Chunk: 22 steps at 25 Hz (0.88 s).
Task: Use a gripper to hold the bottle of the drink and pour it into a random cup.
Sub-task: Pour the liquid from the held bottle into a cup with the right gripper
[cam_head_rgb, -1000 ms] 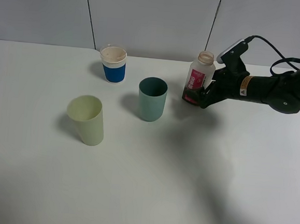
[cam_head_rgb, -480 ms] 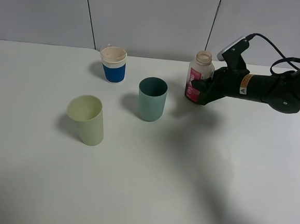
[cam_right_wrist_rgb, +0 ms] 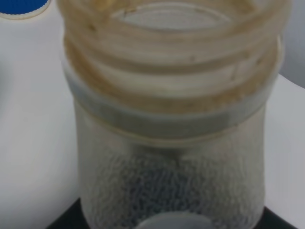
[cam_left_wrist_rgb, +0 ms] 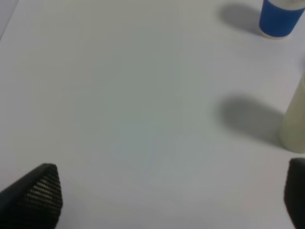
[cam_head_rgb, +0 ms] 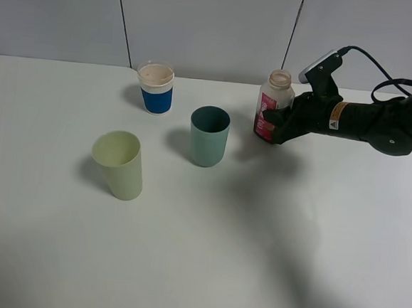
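On the white desk (cam_head_rgb: 198, 253), upper right of frame, the right arm's black fingers (cam_head_rgb: 283, 128) are clamped around the upright small translucent pink-labelled plastic bottle (cam_head_rgb: 272, 106). The grasp looks made. Next: lift it, carry it left and tip it over the teal plastic tumbler (cam_head_rgb: 209, 136) at centre. The left arm's fingers (cam_left_wrist_rgb: 40, 191) are spread wide and empty.

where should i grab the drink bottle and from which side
Grip the bottle of the drink on its straight labelled body, below the neck, coming in level from the right of the high view, where the right gripper has its jaws around it. It stands upright with an open, capless mouth, so a side hold keeps the mouth clear and should let it tip toward the teal cup.
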### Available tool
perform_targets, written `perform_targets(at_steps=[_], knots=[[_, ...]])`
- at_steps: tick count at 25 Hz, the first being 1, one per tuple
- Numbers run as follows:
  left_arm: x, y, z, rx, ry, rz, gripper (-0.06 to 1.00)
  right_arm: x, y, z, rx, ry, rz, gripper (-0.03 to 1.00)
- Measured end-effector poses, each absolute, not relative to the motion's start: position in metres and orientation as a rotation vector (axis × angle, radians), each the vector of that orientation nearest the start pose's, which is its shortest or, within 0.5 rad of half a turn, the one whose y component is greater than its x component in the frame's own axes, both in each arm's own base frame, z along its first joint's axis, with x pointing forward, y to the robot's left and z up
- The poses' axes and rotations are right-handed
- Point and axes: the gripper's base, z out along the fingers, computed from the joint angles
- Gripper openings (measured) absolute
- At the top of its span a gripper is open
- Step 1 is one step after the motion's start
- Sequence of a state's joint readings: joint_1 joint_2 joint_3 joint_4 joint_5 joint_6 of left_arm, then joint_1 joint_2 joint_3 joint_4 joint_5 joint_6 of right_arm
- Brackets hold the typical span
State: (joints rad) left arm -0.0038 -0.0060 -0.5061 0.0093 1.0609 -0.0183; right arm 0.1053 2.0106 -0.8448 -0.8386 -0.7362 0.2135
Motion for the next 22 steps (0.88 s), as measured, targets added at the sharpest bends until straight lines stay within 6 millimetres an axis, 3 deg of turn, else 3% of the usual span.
perform_targets(at_steps=[12,22], knots=[[-0.007,0.001,0.279,-0.015,2.032,-0.003,0.93,0.351,0.083,0.140,-0.874,1.867,0.235,0.36],[-0.007,0.001,0.279,-0.015,2.032,-0.003,0.93,0.340,0.117,0.157,-0.963,1.814,0.249,0.36]])
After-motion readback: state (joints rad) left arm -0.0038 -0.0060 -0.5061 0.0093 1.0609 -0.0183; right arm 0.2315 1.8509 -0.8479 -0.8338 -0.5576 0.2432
